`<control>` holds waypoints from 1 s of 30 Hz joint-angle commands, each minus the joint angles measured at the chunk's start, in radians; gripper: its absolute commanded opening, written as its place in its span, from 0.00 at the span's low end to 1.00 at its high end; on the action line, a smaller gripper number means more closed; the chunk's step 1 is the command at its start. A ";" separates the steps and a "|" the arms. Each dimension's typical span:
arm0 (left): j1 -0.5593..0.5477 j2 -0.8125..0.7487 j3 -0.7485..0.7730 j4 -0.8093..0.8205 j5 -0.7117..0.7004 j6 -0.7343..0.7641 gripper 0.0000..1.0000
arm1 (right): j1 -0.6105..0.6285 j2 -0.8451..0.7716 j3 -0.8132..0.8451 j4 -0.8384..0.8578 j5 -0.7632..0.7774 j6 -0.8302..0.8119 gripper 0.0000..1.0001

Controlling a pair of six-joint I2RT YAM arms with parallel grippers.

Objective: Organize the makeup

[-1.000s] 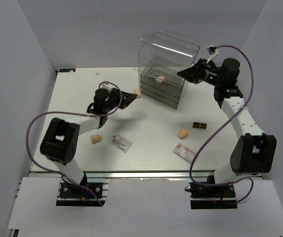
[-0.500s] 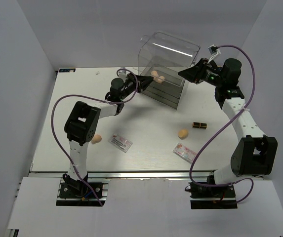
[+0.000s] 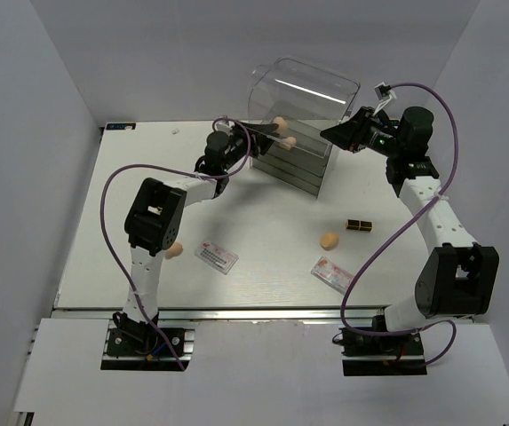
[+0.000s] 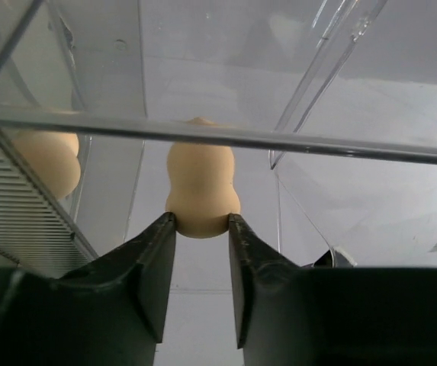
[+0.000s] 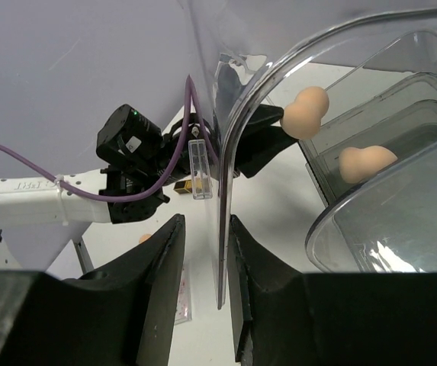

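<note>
My left gripper point(image 3: 270, 131) point(image 4: 201, 221) reaches into the open top of the clear drawer box point(image 3: 303, 106). Its fingertips are opening at the base of a peach sponge point(image 3: 279, 124) point(image 4: 201, 183) point(image 5: 306, 112). A second sponge point(image 3: 287, 142) point(image 5: 364, 162) lies inside the box. My right gripper point(image 3: 334, 133) point(image 5: 205, 223) stands open astride the edge of the box's clear lid panel point(image 5: 223, 191), which rests against one finger. On the table lie two more sponges point(image 3: 328, 240) point(image 3: 175, 250), a dark-brown-and-gold tube point(image 3: 357, 224) and two flat packets point(image 3: 216, 256) point(image 3: 332, 274).
The box stands at the table's point(image 3: 272, 213) far middle, with stacked drawers point(image 3: 290, 169) below its top opening. Purple cables loop beside both arms. Grey walls close in the left, right and back sides.
The left arm has carried the sponge right, from beside the box into its top opening, and its jaws have widened slightly. The right arm has stayed at the lid.
</note>
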 commanded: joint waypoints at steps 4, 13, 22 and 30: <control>-0.008 -0.013 0.053 -0.050 -0.002 0.003 0.52 | -0.004 -0.057 0.005 0.075 -0.028 0.003 0.34; -0.009 -0.053 0.016 -0.064 0.016 0.015 0.53 | -0.004 -0.053 0.008 0.084 -0.033 0.015 0.34; -0.008 -0.216 -0.141 -0.186 0.058 0.127 0.08 | -0.004 -0.050 0.013 0.087 -0.031 0.018 0.34; -0.001 -0.502 -0.309 -0.713 -0.102 0.392 0.00 | -0.004 -0.048 0.014 0.084 -0.033 0.018 0.34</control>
